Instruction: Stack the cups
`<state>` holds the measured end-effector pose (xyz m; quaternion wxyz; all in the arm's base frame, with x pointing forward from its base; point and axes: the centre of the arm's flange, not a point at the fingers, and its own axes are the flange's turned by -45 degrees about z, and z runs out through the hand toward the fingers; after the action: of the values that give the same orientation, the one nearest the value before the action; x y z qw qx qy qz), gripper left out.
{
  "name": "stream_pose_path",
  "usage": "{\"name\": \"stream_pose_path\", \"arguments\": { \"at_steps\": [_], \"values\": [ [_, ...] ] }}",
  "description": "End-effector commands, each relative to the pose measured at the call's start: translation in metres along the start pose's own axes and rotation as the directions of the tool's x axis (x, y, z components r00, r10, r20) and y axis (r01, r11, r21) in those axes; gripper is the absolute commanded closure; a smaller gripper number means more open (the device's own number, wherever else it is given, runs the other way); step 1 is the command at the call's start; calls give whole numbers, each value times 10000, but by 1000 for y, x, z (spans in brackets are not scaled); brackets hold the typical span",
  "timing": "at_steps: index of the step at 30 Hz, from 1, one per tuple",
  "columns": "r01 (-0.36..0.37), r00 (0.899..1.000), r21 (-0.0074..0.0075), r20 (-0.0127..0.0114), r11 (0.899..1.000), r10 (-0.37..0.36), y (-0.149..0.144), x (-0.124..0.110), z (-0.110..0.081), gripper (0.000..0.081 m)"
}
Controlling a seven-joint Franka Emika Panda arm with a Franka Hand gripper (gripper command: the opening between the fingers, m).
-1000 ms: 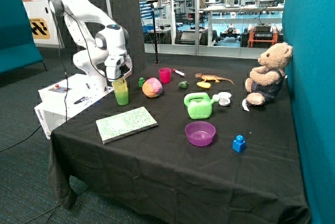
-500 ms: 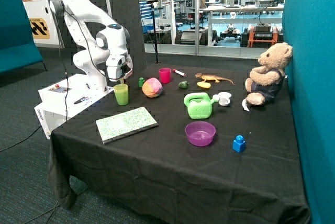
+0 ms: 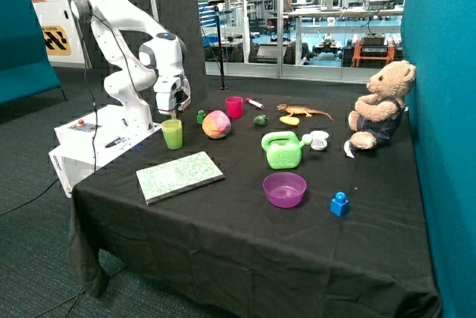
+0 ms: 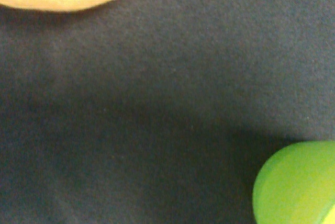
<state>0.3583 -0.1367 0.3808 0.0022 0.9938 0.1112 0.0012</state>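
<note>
Outside view: my hand (image 3: pixel 175 112) hangs just above the green cup.
Hand: empty; I cannot tell whether it is open or closed.
Green cup (image 3: pixel 172 134): upright on the table (image 3: pixel 223 229), directly under my hand, yellow inside.
Pink cup (image 3: pixel 234 107): well beyond my hand.

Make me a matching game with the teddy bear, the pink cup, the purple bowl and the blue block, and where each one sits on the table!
Things:
1. teddy bear
2. pink cup
3. purple bowl
4. blue block

Places:
A. in front of the green watering can
B. near the table's front edge, beside the bowl
C. against the teal wall
D. at the back, next to the marker

Pairs: 1-C, 2-D, 3-A, 4-B
</note>
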Motion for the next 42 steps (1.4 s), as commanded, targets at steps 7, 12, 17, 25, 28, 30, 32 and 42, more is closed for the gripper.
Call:
{"name": "stream_pose_path", "arguments": {
  "at_steps": [7,12,17,25,28,30,32,42],
  "values": [
    [1056,9944,48,14,9944,-1056,-28,26,-13,160],
    [1840,9829,49,10,9829,-1840,-54,43,-18,162],
    [2323,9726,49,8,9726,-2323,-77,56,-22,203],
    [3054,9522,50,4,9522,-3054,-112,75,-25,247],
    [3227,9465,50,3,9465,-3227,-122,80,-26,251],
    [3416,9398,50,2,9398,-3416,-130,84,-26,248],
    [3498,9368,50,2,9368,-3498,-137,88,-26,245],
    [3990,9170,50,-1,9170,-3990,-166,109,-27,224]
  ]
}}
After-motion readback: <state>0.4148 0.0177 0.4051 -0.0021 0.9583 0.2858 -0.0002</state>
